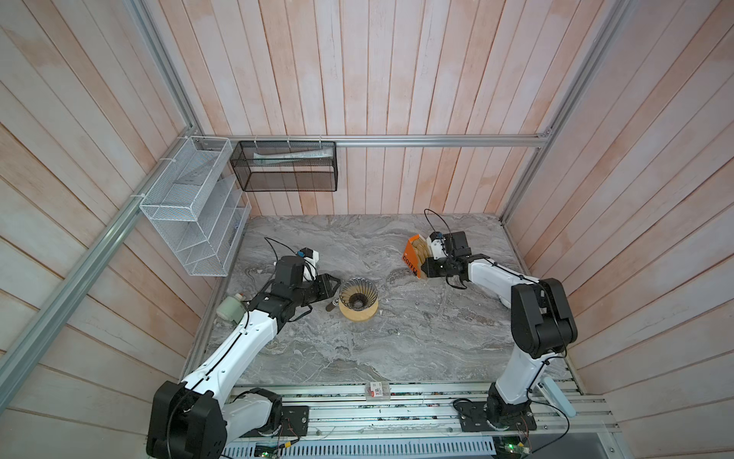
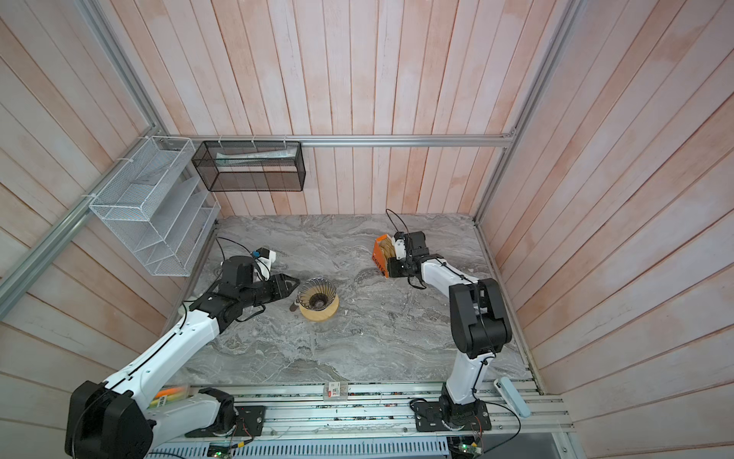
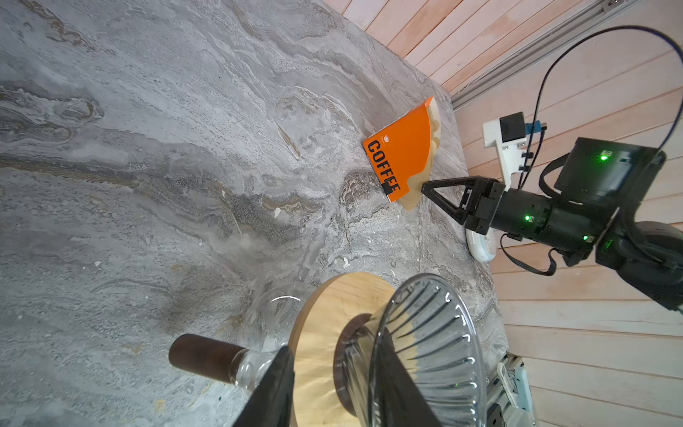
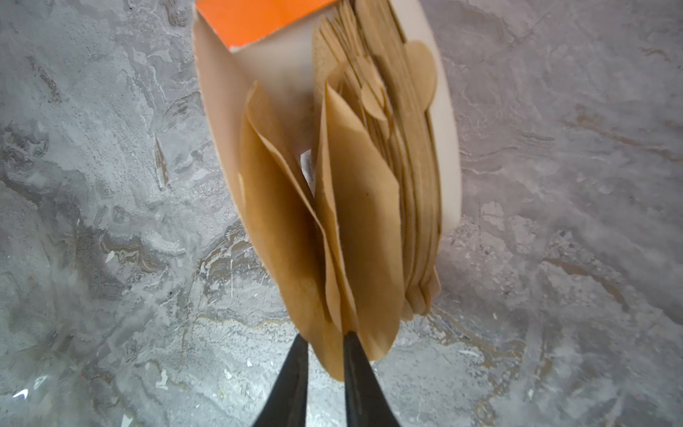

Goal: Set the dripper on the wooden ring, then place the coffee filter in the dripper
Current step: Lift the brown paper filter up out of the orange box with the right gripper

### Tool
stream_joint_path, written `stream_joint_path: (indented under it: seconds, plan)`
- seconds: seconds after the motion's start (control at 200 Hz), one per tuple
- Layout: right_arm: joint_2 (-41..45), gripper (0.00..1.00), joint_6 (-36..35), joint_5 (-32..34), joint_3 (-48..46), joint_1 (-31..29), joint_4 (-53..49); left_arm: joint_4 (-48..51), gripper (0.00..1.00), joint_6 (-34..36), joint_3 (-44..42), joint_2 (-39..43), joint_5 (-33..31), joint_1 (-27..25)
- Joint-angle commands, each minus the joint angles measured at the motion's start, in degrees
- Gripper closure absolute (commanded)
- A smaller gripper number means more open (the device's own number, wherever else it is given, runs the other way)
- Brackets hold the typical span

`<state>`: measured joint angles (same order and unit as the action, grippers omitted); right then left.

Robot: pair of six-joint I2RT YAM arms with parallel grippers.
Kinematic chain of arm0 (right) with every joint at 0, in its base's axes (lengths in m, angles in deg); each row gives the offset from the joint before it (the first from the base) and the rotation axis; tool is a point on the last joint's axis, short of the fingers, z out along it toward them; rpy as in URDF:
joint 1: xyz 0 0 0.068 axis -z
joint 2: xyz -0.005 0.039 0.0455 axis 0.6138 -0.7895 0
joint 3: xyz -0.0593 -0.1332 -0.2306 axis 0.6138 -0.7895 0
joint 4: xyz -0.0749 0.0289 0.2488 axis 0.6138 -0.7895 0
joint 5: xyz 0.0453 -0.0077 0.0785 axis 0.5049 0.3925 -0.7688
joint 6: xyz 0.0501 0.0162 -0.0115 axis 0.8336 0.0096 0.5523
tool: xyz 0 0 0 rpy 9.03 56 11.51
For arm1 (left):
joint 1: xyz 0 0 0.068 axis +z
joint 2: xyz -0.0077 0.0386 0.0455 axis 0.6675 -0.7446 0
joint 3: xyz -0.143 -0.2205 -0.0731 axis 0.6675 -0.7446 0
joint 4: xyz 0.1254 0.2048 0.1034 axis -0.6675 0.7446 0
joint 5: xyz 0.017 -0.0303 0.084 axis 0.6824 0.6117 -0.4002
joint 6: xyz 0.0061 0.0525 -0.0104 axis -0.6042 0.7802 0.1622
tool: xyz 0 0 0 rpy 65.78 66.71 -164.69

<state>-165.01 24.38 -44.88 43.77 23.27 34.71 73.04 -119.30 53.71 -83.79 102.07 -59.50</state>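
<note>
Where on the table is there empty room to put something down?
The front of the table, along the metal rail, is bare. So is the back strip by the wall, and the gap between dripper and orange box. Crowded: left gripper beside the dripper, right gripper at the box.

A robot lab cell is being indicated by two arms (image 1: 242, 337) bolted to a rail (image 1: 397, 415) inside aluminium-framed plank walls (image 1: 377, 79).
</note>
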Motion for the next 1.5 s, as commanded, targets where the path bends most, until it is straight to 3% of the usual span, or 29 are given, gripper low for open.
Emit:
stream_joint_path:
  seconds: [0.0,0.65,0.99,1.496]
  plan:
    - [1.5,0.79,-0.2,-0.2,2.1,-0.4,-1.3,-0.9,0.60,-0.2,-0.8,1.2,0.5,0.3]
    - [-1.7,0.79,-0.7,-0.2,3.2,-1.0,-1.8,-0.6,0.60,0.0,-0.9,1.2,0.3,0.4]
    - [-1.9,0.89,-0.8,0.5,2.7,-1.4,-2.0,-0.5,0.60,0.0,-0.9,1.4,0.3,0.4]
    - [-1.8,0.83,-1.5,2.4,2.5,-2.3,-3.0,-0.6,0.60,-0.1,-0.9,1.3,0.3,0.4]
